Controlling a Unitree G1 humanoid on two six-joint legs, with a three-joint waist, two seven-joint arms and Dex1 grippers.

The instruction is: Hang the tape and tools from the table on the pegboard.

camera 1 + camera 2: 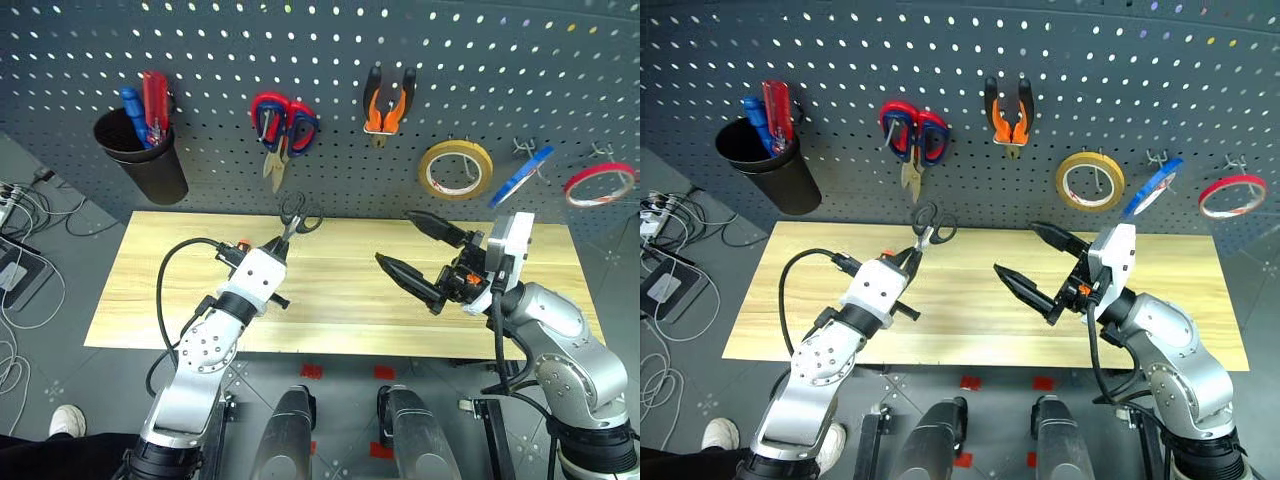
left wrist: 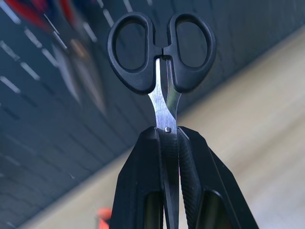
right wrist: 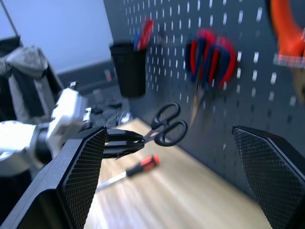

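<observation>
Silver-grey arms – white wrists, black cables, textured black fingers (image 3: 81, 176).

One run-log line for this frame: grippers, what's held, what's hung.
left gripper: shut on scissors blades | right gripper: open, empty | pegboard: pliers, blue tape hung | table: screwdriver

Three tape rolls (image 1: 455, 169), two screwdrivers (image 1: 145, 108)

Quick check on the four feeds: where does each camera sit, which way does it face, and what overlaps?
Head pair: look forward and down at the pegboard and table; both arms show.
Left wrist: looks along the left claw, shut on the scissors.
Right wrist: looks between the open right claw fingers toward the pegboard.
Shared: the scissors, seen by all.
</observation>
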